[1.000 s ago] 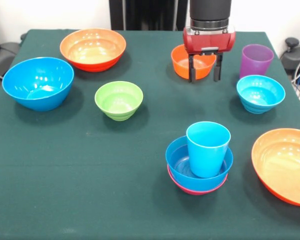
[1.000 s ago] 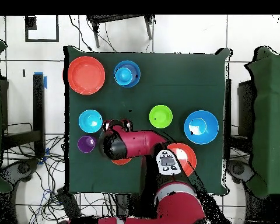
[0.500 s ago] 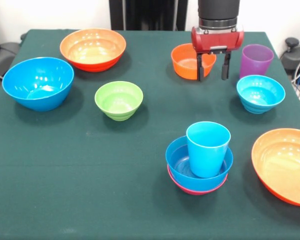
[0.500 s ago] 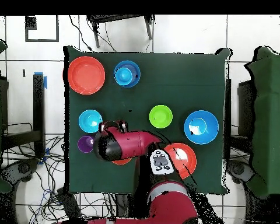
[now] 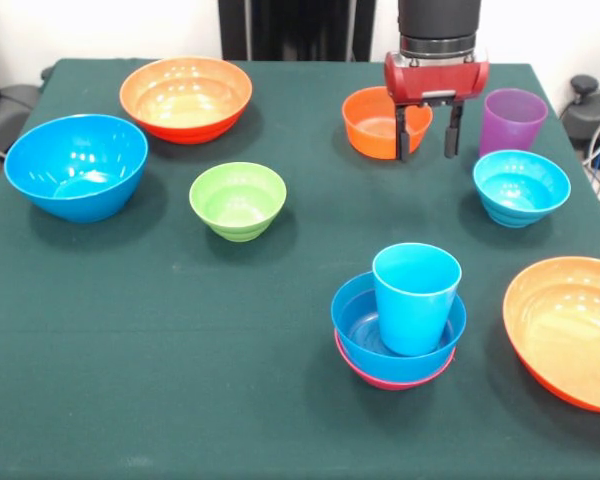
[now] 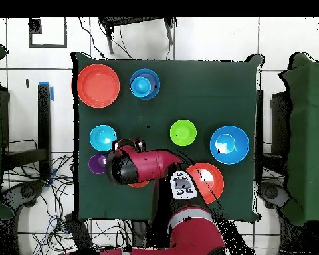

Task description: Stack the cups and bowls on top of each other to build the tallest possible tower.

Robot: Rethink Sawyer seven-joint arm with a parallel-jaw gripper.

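Note:
The tower stands near the front: a pink bowl [image 5: 388, 379] at the base, a blue bowl [image 5: 362, 322] in it, and the light blue cup [image 5: 415, 297] upright on top; from above the tower [image 6: 144, 84] shows as blue rings. My gripper [image 5: 426, 134] hangs open and empty over the cloth, between a small orange bowl [image 5: 372, 122] and the purple cup [image 5: 513, 118]. One finger overlaps the orange bowl's rim. In the overhead view the gripper [image 6: 129, 143] sits beside the purple cup [image 6: 98, 164] and the cyan bowl [image 6: 103, 137].
Loose bowls lie around: cyan [image 5: 520, 185], green [image 5: 237, 198], large blue [image 5: 75, 165], a large orange one at the back [image 5: 185, 95] and another at the right edge [image 5: 570, 325]. The arm [image 6: 149, 165] covers most of the small orange bowl from above.
The gripper has shifted from over the small orange bowl toward the purple cup; in the last half second it hardly moved. It stays open.

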